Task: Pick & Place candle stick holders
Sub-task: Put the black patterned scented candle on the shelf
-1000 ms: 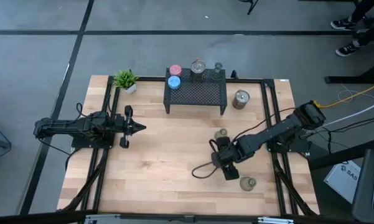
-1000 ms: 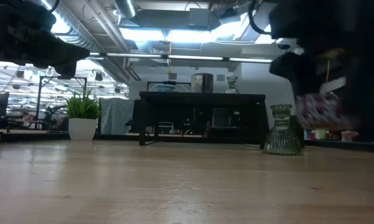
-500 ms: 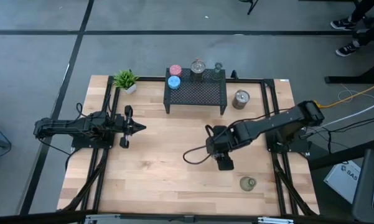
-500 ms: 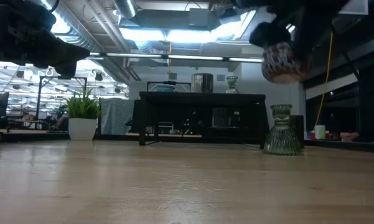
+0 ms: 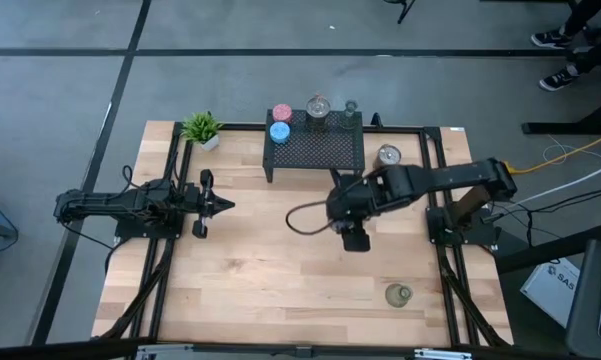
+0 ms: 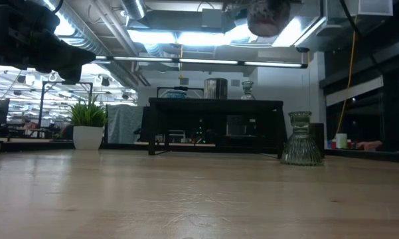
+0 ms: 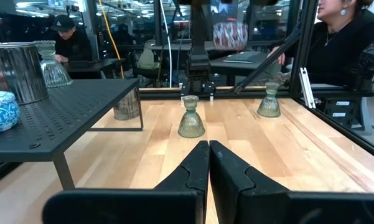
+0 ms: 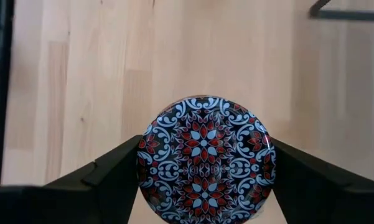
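Right gripper [image 5: 352, 222] is hanging above the middle of the table [image 5: 260, 270], just in front of the black mesh rack [image 5: 315, 152]. Its fingers [image 8: 106, 174] are clamping a round patterned holder [image 8: 205, 158] from 2 sides, well above the wood. From table centre, the rack is standing at 12 o'clock and is carrying the pink holder [image 5: 282, 112], blue holder [image 5: 279, 131], silver holder [image 5: 318, 108] and a glass one. 1 glass holder [image 5: 398, 294] is waiting on the table near 4 o'clock. Left gripper [image 5: 218, 205] is resting at 9 o'clock with fingers together, empty. To do this carrying well, I think the arm should be keeping the holder level, going over the rack edge with clearance, lowering straight onto a free spot, and opening only when the base is sitting flat.
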`<state>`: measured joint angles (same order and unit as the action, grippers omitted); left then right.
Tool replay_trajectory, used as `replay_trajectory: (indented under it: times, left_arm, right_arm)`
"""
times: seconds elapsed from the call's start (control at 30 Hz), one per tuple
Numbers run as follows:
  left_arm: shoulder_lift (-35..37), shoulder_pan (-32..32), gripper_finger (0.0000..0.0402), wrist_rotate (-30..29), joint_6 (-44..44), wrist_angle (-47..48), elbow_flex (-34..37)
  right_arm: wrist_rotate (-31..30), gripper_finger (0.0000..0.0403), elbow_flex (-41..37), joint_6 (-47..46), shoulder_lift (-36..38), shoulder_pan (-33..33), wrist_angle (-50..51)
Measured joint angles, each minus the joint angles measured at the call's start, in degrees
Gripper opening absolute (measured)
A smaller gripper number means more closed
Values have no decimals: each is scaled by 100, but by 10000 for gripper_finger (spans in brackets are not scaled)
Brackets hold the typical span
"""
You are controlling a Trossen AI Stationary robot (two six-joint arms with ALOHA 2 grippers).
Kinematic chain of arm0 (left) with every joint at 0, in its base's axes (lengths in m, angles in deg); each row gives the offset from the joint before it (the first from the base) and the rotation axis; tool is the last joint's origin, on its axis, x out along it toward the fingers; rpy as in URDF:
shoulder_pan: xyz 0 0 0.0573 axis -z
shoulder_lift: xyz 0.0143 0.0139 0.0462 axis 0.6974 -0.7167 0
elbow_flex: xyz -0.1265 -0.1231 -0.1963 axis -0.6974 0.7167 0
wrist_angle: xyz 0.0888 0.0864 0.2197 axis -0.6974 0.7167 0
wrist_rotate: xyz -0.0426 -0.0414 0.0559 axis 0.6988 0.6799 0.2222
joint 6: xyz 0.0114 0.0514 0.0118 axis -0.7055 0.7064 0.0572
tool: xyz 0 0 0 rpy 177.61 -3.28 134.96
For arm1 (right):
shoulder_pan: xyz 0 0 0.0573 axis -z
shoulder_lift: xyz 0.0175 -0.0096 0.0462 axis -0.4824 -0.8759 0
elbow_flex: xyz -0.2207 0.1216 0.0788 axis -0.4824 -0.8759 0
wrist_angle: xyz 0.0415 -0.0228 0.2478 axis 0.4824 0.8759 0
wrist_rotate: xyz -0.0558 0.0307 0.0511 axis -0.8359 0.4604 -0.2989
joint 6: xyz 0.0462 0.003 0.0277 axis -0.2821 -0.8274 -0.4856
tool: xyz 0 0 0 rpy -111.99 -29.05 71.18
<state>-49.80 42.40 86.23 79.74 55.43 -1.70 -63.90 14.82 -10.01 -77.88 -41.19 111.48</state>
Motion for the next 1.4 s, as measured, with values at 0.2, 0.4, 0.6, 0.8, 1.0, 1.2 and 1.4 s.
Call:
replay_trajectory:
  times: [0.2,0.4,0.6,0.8,1.0,1.2,1.4]
  left_arm:
    - [1,0,8,0,3,0,0]
    - [0,0,6,0,1,0,0]
    - [0,0,8,0,3,0,0]
    - [1,1,6,0,0,0,1]
    - [1,-1,7,0,4,0,-1]
    - [0,1,7,0,0,0,0]
    - [0,0,6,-1,2,0,0]
  right_arm:
    - [-2,309,331,123,0,323,317]
    - [2,309,335,140,0,379,340]
    - [7,309,335,142,0,311,316]
    - [40,309,335,162,0,250,311]
    - [83,309,333,158,0,250,296]
    - [68,309,330,144,0,250,267]
    - [66,309,330,142,0,250,253]
